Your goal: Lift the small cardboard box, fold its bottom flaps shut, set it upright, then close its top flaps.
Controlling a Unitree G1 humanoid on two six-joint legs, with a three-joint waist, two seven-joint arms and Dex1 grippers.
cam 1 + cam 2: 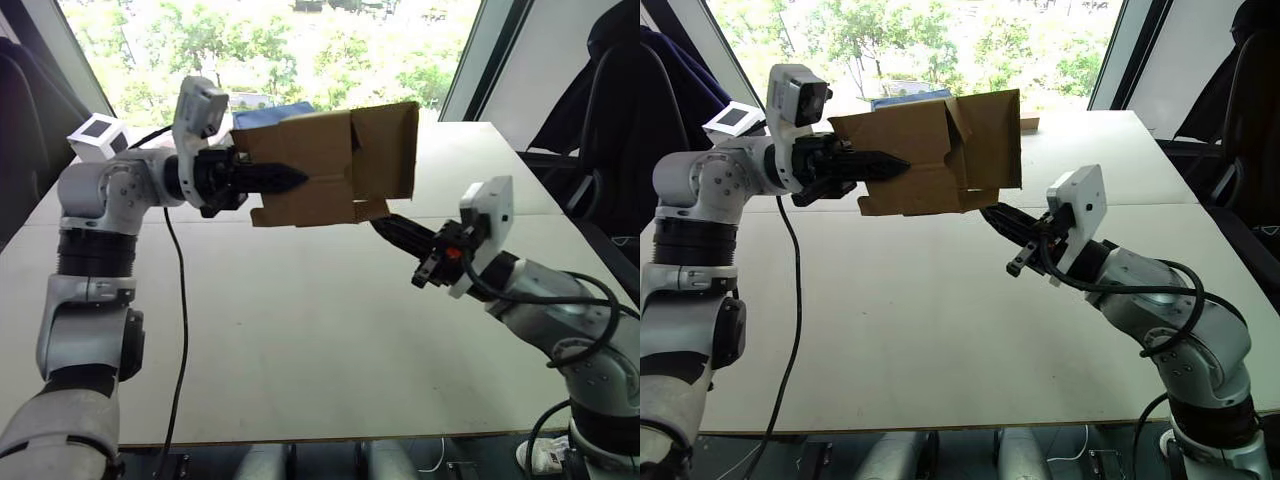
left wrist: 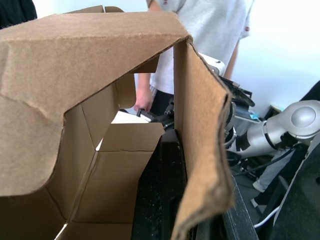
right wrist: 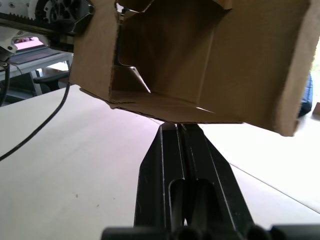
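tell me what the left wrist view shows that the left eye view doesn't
Left wrist view alone: the box's hollow inside, with an inner flap folded across it, and a person standing beyond the box. Left eye view alone: the table, a white cube behind the left arm, the window, and the right pincer under the box's lower right corner. Both: the box held off the table, the left pincer clamped on its wall.
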